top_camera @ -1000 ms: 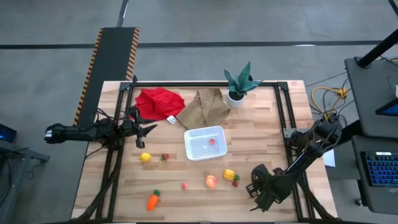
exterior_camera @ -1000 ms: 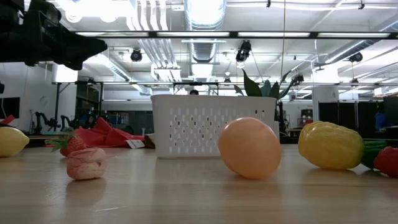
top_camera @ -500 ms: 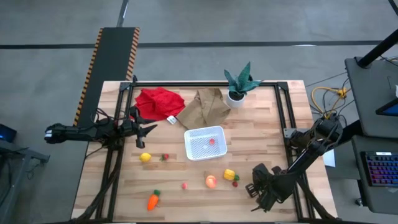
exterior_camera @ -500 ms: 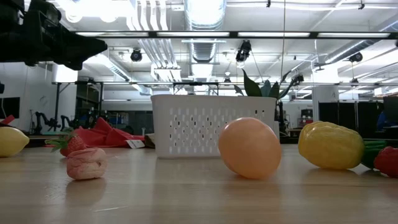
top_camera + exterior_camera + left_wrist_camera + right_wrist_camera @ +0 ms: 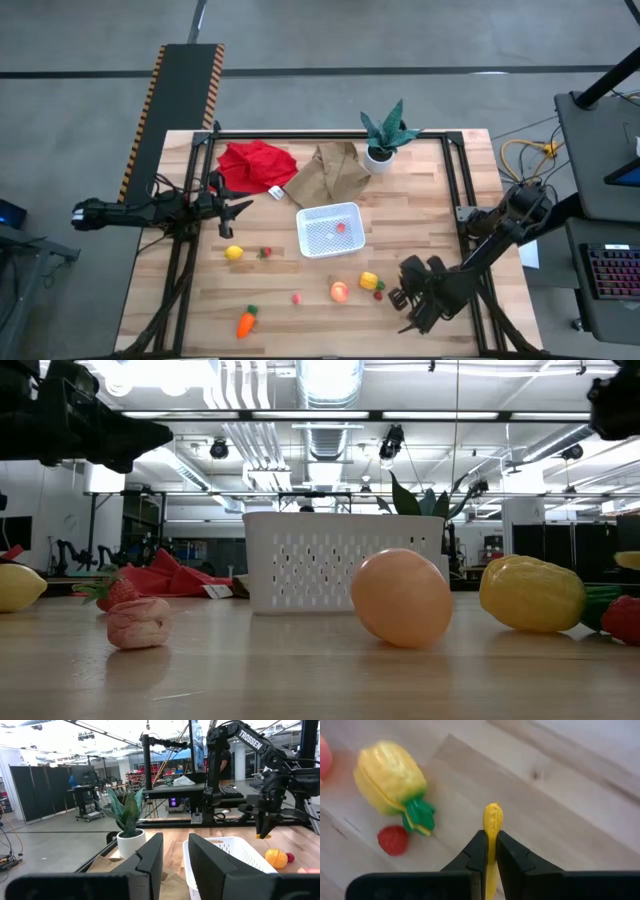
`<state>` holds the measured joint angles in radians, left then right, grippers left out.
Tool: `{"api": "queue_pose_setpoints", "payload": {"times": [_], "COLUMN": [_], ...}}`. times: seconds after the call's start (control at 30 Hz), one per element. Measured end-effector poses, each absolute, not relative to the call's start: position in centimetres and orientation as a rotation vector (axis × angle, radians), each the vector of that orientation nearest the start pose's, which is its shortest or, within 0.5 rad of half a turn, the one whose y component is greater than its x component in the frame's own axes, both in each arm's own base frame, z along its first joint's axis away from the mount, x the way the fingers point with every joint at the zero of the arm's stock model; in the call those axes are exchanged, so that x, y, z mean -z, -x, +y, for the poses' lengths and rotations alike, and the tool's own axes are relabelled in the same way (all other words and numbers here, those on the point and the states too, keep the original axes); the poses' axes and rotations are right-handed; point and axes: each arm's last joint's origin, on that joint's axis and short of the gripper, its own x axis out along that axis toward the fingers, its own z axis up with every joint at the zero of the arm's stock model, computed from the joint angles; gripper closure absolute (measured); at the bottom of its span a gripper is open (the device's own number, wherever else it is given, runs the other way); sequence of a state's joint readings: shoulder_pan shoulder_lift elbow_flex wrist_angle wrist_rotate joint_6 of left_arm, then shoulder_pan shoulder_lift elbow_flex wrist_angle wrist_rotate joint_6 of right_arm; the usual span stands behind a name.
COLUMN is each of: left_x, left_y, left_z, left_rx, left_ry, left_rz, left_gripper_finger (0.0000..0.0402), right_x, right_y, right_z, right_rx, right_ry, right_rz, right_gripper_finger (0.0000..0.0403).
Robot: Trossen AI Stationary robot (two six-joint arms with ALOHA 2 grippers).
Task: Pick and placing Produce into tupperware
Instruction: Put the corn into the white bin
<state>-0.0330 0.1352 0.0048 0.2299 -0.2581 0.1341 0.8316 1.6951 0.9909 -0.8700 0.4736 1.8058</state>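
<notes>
The white tupperware [image 5: 318, 241] sits mid-table with one small red piece [image 5: 341, 227] inside. On the wood lie a lemon [image 5: 234, 253], a carrot [image 5: 246, 322], a peach-orange fruit [image 5: 340, 291], a yellow pepper [image 5: 390, 777] and small red berries [image 5: 393, 840]. My right gripper [image 5: 400, 300] hangs near the table's near right corner, just right of the pepper, shut on a thin yellow piece [image 5: 493, 817]. At the table's left edge, my left gripper [image 5: 175, 855] stays level above the wood, fingers slightly apart and holding nothing. My right gripper pinches the thin yellow piece between its two fingers [image 5: 479, 847]. The piece's free end [image 5: 493, 812] sticks out past the fingertips. The fingers slant down toward the table. The piece is lifted clear of the wood, as the low view's right edge shows [image 5: 630, 560].
A red cloth [image 5: 257, 165], a crumpled brown cloth and a potted plant [image 5: 383, 135] stand along the far side. Black frame rails [image 5: 465, 200] run down both sides of the table. The peach-orange fruit and a small pink piece lie between the tupperware and the near edge.
My right gripper has risen a little and moved toward the table's left, nearer the yellow pepper, turning at the wrist while staying shut on the yellow piece. It now shows at the low view's right edge, where it did not before.
</notes>
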Motion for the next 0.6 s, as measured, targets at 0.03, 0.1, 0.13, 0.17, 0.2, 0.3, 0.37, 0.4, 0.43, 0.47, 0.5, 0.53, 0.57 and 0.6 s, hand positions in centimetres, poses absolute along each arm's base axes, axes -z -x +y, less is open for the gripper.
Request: {"api": "queue_pose_setpoints", "payload": {"times": [0.03, 0.1, 0.13, 0.17, 0.2, 0.3, 0.37, 0.4, 0.43, 0.47, 0.5, 0.53, 0.57, 0.6], "left_x": [-17.6, -17.6, -17.6, -17.6, -17.6, -17.6, -17.6, -17.6, -17.6, -17.6, -17.6, -17.6, -17.6, -17.6], "left_y": [-10.5, -10.5, -10.5, -10.5, -10.5, -10.5, -10.5, -10.5, -10.5, -10.5, -10.5, -10.5, -10.5, -10.5], "left_z": [0.4, 0.4, 0.4, 0.4, 0.4, 0.4, 0.4, 0.4, 0.4, 0.4, 0.4, 0.4, 0.4, 0.4], "left_rx": [-0.231, -0.231, -0.231, -0.231, -0.231, -0.231, -0.231, -0.231, -0.231, -0.231, -0.231, -0.231, -0.231, -0.231], "left_ry": [-0.119, -0.119, -0.119, -0.119, -0.119, -0.119, -0.119, -0.119, -0.119, -0.119, -0.119, -0.119, -0.119, -0.119], "left_rz": [-0.084, -0.084, -0.084, -0.084, -0.084, -0.082, -0.082, -0.082, -0.082, -0.082, -0.082, -0.082, -0.081, -0.082], "left_gripper_finger": [0.0322, 0.0322, 0.0322, 0.0322, 0.0322, 0.0322, 0.0322, 0.0322, 0.0322, 0.0322, 0.0322, 0.0322, 0.0322, 0.0322], "right_x": [-16.0, -16.3, -16.4, -16.6, -16.8, -17.3, -17.7, -17.9, -18.1, -18.3, -18.6, -18.8, -19.1, -19.3], "right_y": [-19.9, -20.2, -20.4, -20.5, -20.7, -21.3, -21.7, -21.8, -22.0, -22.2, -22.4, -22.6, -22.9, -23.1], "right_z": [19.4, 19.1, 18.8, 18.6, 18.4, 17.7, 17.2, 16.9, 16.6, 16.3, 16.0, 15.8, 15.5, 15.3], "right_rx": [0.789, 0.779, 0.776, 0.771, 0.768, 0.755, 0.75, 0.75, 0.751, 0.752, 0.751, 0.745, 0.736, 0.727], "right_ry": [-0.598, -0.576, -0.569, -0.56, -0.553, -0.525, -0.513, -0.506, -0.5, -0.496, -0.489, -0.483, -0.477, -0.468], "right_rz": [0.963, 0.949, 0.945, 0.935, 0.927, 0.899, 0.88, 0.869, 0.853, 0.835, 0.818, 0.803, 0.788, 0.774], "right_gripper_finger": [0.0375, 0.0375, 0.0375, 0.0375, 0.0375, 0.0375, 0.0375, 0.0375, 0.0375, 0.0375, 0.0375, 0.0375, 0.0375, 0.0375]}}
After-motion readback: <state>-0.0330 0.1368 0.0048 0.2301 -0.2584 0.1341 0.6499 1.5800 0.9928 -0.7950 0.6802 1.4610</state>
